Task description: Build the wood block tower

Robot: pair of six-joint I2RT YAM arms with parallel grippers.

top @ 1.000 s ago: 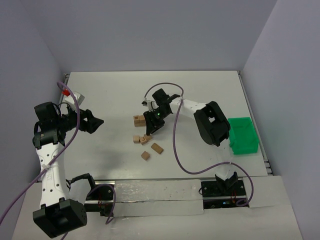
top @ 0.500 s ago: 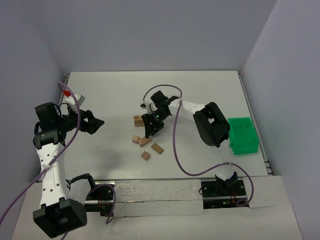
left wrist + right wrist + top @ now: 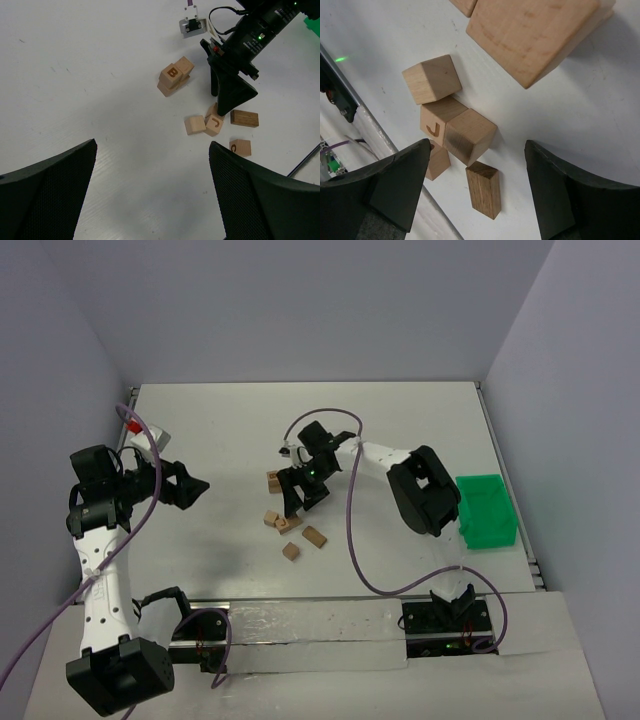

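Several light-brown wooden blocks lie mid-table. A small stack [image 3: 272,481] shows a "B" on top in the left wrist view [image 3: 174,76]. Loose blocks lie in front of it: a cube [image 3: 270,519], a "J" block [image 3: 436,122], a plain cube [image 3: 470,135], a darker rectangular block [image 3: 484,189] and a "C" block [image 3: 240,147]. My right gripper [image 3: 297,500] hovers open and empty just above the loose blocks, its jaws either side of the plain cube and rectangular block [image 3: 477,147]. My left gripper [image 3: 190,487] is open and empty, well left of the blocks [image 3: 152,200].
A green plastic bin [image 3: 487,510] stands at the right edge. The small white and red object [image 3: 140,435] at the far left is my left arm's wrist camera. A purple cable [image 3: 352,540] loops from the right arm across the table front. The small white piece behind the stack is a camera mount on my right arm.
My right gripper has shifted slightly left and nearer, over the loose blocks, with its jaws spread. The left arm and the blocks have barely moved.
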